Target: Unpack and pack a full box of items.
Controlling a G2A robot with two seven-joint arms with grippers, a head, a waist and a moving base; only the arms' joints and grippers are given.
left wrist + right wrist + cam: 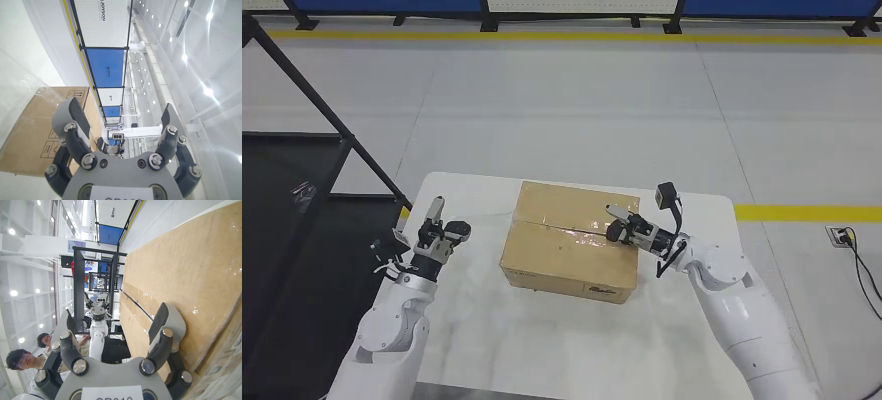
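Cardboard box (570, 240) lies closed on the white table (472, 330), a taped seam (567, 228) running across its top. My right pincer (115, 319) is spread wide at one top edge of the box, with one finger (160, 321) over the lid beside the seam. I cannot tell whether that finger touches. My left pincer (121, 106) hangs spread at the box's opposite end, apart from it.

Overhead camera looks down; close wrist cameras share the box (552, 250).

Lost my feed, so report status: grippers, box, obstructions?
Left gripper open, beside brown cardboard box, apart. Right gripper open, over its top seam. Box flaps shut, on white table. No obstruction seen.
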